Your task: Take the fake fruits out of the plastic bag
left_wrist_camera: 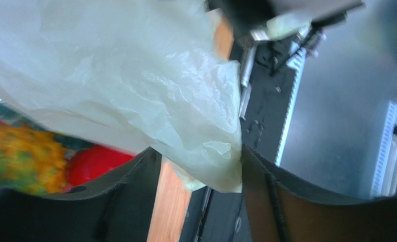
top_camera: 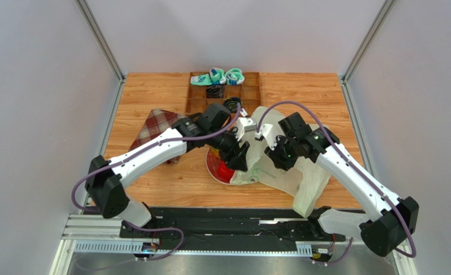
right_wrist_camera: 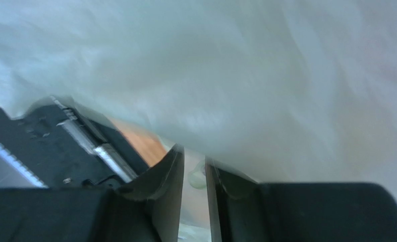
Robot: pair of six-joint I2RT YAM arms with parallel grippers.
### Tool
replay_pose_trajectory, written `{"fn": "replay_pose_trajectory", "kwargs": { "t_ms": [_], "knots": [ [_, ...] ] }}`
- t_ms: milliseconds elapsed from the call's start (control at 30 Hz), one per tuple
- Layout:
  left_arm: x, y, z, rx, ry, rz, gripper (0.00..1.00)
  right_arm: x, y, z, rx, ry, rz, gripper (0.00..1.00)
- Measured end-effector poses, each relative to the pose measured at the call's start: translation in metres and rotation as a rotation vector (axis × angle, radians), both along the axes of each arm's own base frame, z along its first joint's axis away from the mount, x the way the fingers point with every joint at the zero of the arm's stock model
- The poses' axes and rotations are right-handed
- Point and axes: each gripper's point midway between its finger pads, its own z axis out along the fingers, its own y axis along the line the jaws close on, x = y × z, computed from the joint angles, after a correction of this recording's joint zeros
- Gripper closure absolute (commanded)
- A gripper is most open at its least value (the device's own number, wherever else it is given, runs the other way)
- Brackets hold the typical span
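1. The bag [top_camera: 290, 183] lies mid-desk [top_camera: 153, 186]. Its left edge is over the plate [top_camera: 212, 166], and only the left gripper is at that edge; the right one is over the bag's middle.
2. The right fingers [right_wrist_camera: 167, 181] are nearly together with a sliver of film in the slot. I read that as not clamped on the bag.
3. The left fingers [left_wrist_camera: 134, 191] are apart. A puffy fold of bag sits between them and touches both, but it isn't squashed flat, so I judge there's no real grip.
4. A pineapple [left_wrist_camera: 18, 156] and a red fruit [left_wrist_camera: 97, 164] show just under the bag's edge in the left wrist view. It's blurred, so I can't tell if they're inside the mouth or already out. The other fruits are hidden.
5. The step in hand, I judge, is raising the film so the fruits slide out onto the plate.
6. To do it well, I'd close both grippers' fingers on film only, clear of the pineapple. Then I'd lift both sides slowly and evenly, closed end high and mouth low over the plate.
7. Two risks: the thin film may slip or tear under a jerk, and the glossy fruits will likely roll, so I'd tip gently.
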Motion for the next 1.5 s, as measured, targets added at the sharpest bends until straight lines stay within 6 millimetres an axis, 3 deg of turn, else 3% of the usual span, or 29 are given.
{"fn": "replay_pose_trajectory", "kwargs": {
  "t_ms": [33,67,167,300,400,467,633,800,900,967,1067,1233,1367,1500],
  "knots": [
    [0.007,-0.003,0.001,0.008,-0.002,0.011,0.96,0.015,-0.009,-0.004,-0.045,-0.032,-0.05,0.75],
    [0.017,-0.007,0.004,0.014,-0.014,0.022,1.0,0.03,-0.018,-0.005,-0.075,-0.059,-0.1,0.75],
    [0.044,-0.028,0.024,-0.002,-0.077,0.011,1.0,0.077,-0.049,0.008,-0.125,-0.144,-0.256,0.76],
    [0.071,-0.058,0.066,-0.101,-0.125,-0.019,1.0,0.125,-0.116,0.026,-0.181,-0.248,-0.471,0.71],
    [0.07,-0.063,0.092,-0.173,-0.135,-0.065,1.0,0.133,-0.169,0.025,-0.276,-0.268,-0.601,0.6],
    [0.066,-0.064,0.105,-0.212,-0.135,-0.093,1.0,0.129,-0.184,0.018,-0.316,-0.254,-0.618,0.54],
    [0.055,-0.066,0.102,-0.235,-0.091,-0.139,1.0,0.107,-0.166,0.0,-0.271,-0.209,-0.522,0.37],
    [0.045,-0.067,0.075,-0.199,-0.023,-0.152,1.0,0.109,-0.148,0.0,-0.186,-0.206,-0.511,0.49],
    [0.046,-0.069,0.067,-0.186,0.003,-0.141,1.0,0.122,-0.138,-0.002,-0.136,-0.145,-0.541,0.49],
    [0.049,-0.071,0.065,-0.182,0.012,-0.129,1.0,0.13,-0.129,0.009,-0.088,-0.138,-0.55,0.49],
    [0.055,-0.076,0.064,-0.179,0.031,-0.101,1.0,0.131,-0.114,0.04,0.009,-0.181,-0.517,0.53],
    [0.074,-0.082,0.067,-0.206,0.064,-0.056,1.0,0.091,-0.079,0.082,0.148,-0.28,-0.353,0.73],
    [0.088,-0.083,0.078,-0.251,0.085,-0.042,1.0,0.071,-0.052,0.063,0.153,-0.254,-0.231,0.77],
    [0.094,-0.078,0.09,-0.3,0.112,-0.05,1.0,0.093,-0.048,0.017,0.111,-0.184,-0.231,0.79]
  ]
}}
